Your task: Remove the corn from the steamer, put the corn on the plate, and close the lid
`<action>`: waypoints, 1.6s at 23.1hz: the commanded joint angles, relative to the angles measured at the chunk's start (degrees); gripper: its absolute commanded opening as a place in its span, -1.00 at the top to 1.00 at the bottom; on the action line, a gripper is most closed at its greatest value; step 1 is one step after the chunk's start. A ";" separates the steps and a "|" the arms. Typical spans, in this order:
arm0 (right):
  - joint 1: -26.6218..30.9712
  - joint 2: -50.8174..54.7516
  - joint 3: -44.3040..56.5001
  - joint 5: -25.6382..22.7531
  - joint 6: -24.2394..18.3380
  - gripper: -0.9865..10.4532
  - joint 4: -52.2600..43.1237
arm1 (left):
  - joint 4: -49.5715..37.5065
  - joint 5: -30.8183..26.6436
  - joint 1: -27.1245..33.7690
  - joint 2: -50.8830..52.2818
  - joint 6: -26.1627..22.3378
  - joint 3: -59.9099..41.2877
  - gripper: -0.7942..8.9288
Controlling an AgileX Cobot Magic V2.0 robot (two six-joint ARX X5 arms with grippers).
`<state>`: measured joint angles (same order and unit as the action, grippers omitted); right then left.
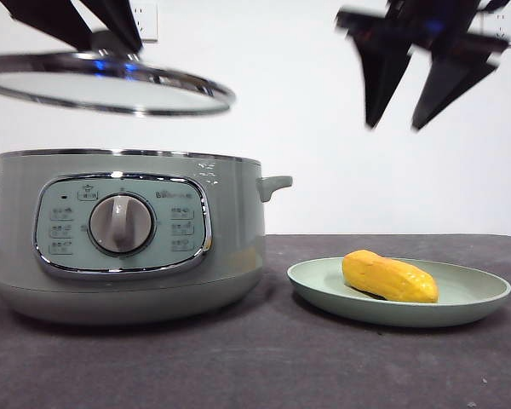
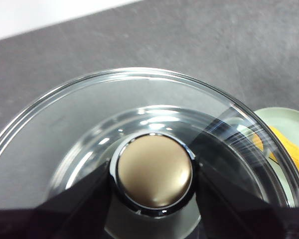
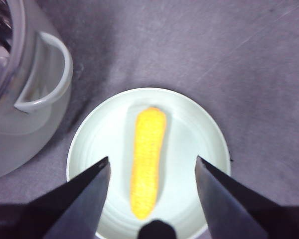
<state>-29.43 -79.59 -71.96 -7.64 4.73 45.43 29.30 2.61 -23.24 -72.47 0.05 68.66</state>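
We have the corn lying on its side in the plate, so what remains, as we judge it, is closing the steamer. Our left end effector is clamped on the knob of the lid, one jaw pressed against each side of it, and the lid hangs directly beneath that end effector, clear above the pot's open rim and slightly tilted in the front view.

To do this step well, we should centre first and lower second. From the front view the lid seems to sit a little off the pot's centre, though we cannot be sure how much from one level angle. We would bring the knob over the middle of the rim, level the glass so the chrome edge meets the pot all round at once, and only then come down slowly. A tilted lid may catch one edge on the rim and slide or ring against it. We should keep the jaws closed until the rim bears the weight, then release and rise straight up so the knob is not dragged sideways.

Our right end effector is wide open and holds nothing; the corn and plate lie straight below it on the tabletop, with the pot's side handle off to one side. It hangs well above the plate, out of the lid's path, and we judge it best left there.
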 commanded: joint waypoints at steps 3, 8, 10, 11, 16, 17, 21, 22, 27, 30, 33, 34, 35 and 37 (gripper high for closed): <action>2.01 4.15 0.24 -0.24 0.35 0.33 2.67 | -3.13 0.59 -0.44 -3.34 0.39 1.05 0.85; 5.88 7.65 0.24 -0.26 0.33 0.33 5.49 | -2.71 0.98 -1.62 -5.90 1.42 1.05 0.85; 7.13 7.76 0.24 -0.26 0.33 0.33 6.54 | -2.69 0.83 -2.10 -5.92 1.42 1.05 0.85; 7.56 7.76 0.24 -0.26 0.31 0.33 6.97 | -2.56 0.85 -2.36 -5.92 1.42 1.05 0.85; 8.44 7.76 0.24 -0.26 0.13 0.33 7.15 | 0.04 0.81 -2.69 -6.97 1.42 1.03 0.85; 8.44 7.76 0.24 -0.24 0.13 0.33 7.15 | 0.55 0.76 -2.69 -7.50 1.42 1.03 0.85; 8.44 7.76 0.24 -0.24 0.11 0.33 7.15 | 2.05 0.83 -2.71 -8.55 1.42 1.03 0.85; 8.44 7.76 0.24 -0.24 0.11 0.33 7.17 | 2.25 0.83 -2.73 -8.55 1.42 1.03 0.85; 8.44 7.76 0.24 -0.22 0.11 0.33 7.37 | 3.39 0.46 -2.69 -8.55 1.44 1.03 0.32; 8.44 7.76 0.24 -0.22 -0.37 0.33 7.32 | 2.25 0.48 -2.67 -8.37 1.44 1.07 -0.07; 8.44 7.78 0.24 -0.17 -2.38 0.34 7.34 | 3.69 0.48 -2.69 -7.43 1.49 2.38 -0.07; 8.44 7.82 0.24 -0.07 -2.95 0.34 7.39 | 4.92 0.55 -2.69 -6.67 1.49 3.04 -0.07; 8.44 7.96 0.24 0.17 -3.23 0.34 7.41 | 6.38 0.63 -2.71 -5.55 1.44 3.61 -0.07; 8.44 8.74 0.24 0.22 -3.39 0.34 7.41 | 9.51 0.83 -2.73 -2.43 1.44 4.04 -0.06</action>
<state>-20.97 -71.42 -71.96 -7.51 1.91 52.93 38.59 3.25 -25.74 -75.37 1.96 72.44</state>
